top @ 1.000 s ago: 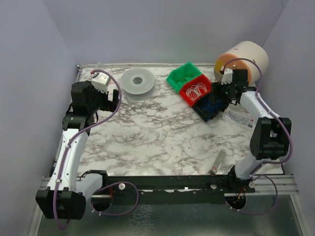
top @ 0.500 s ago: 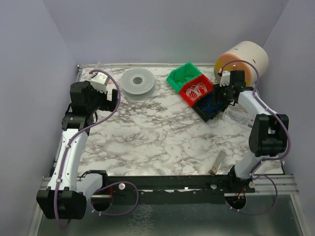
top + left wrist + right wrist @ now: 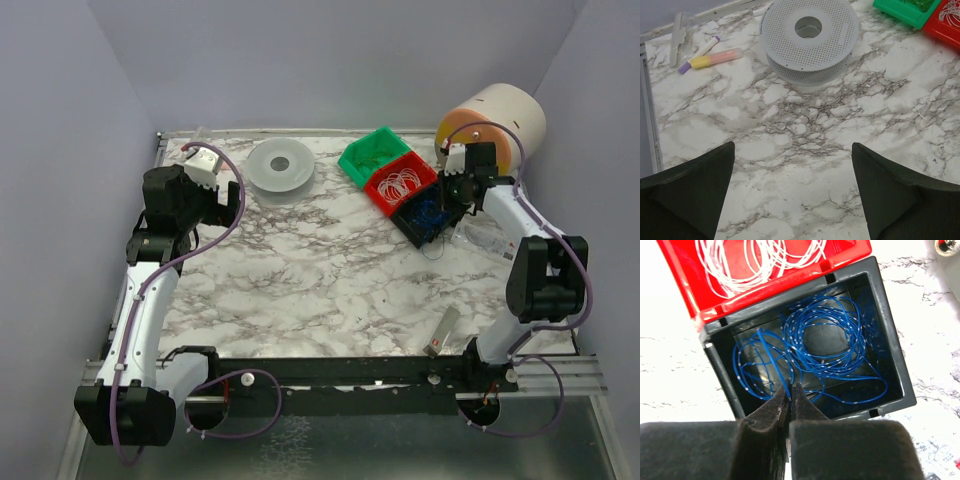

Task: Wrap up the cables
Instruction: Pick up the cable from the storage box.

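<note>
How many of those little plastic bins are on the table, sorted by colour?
green bin: 1
red bin: 1
black bin: 1
Total: 3 bins

Left hand (image 3: 792, 147) spread wide, right hand (image 3: 790, 392) pinched closed, arm outstretched
</note>
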Action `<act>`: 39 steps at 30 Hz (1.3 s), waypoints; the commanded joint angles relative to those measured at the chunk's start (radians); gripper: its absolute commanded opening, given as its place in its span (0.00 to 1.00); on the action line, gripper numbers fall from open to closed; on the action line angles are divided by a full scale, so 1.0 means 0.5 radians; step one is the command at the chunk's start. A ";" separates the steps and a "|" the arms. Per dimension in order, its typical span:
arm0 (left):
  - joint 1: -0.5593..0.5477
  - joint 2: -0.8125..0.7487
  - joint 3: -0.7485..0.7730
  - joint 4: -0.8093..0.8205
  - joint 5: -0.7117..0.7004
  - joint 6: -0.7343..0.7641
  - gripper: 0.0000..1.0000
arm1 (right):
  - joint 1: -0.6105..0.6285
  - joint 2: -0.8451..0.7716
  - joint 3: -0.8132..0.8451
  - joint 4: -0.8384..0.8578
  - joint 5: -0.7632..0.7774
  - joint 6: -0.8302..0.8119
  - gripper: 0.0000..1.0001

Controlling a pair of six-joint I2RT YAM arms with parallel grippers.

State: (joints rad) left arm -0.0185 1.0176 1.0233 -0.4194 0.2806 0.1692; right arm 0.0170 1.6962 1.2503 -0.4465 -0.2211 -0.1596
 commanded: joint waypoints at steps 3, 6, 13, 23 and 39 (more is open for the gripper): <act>0.019 0.013 -0.022 0.049 0.074 -0.019 0.99 | 0.083 -0.299 0.144 -0.101 0.021 -0.031 0.01; 0.019 0.026 -0.006 0.048 0.072 -0.028 0.99 | 0.158 -0.447 0.260 -0.142 -0.045 -0.040 0.01; 0.019 0.009 0.175 0.040 0.100 -0.007 0.99 | 0.399 -0.505 0.975 -0.456 -0.317 -0.030 0.01; 0.010 0.102 0.901 0.047 0.761 -0.109 0.99 | 0.628 -0.298 1.618 -0.489 -0.877 0.220 0.01; -0.747 0.656 1.065 0.321 0.663 -0.536 0.99 | 0.730 -0.564 0.326 0.100 -0.902 -0.093 0.01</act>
State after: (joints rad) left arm -0.2840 1.2736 1.5463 -0.2249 0.6800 -0.1234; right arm 0.3683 1.4849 1.4525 -0.5037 -0.6247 -0.1547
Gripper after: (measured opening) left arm 0.991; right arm 0.008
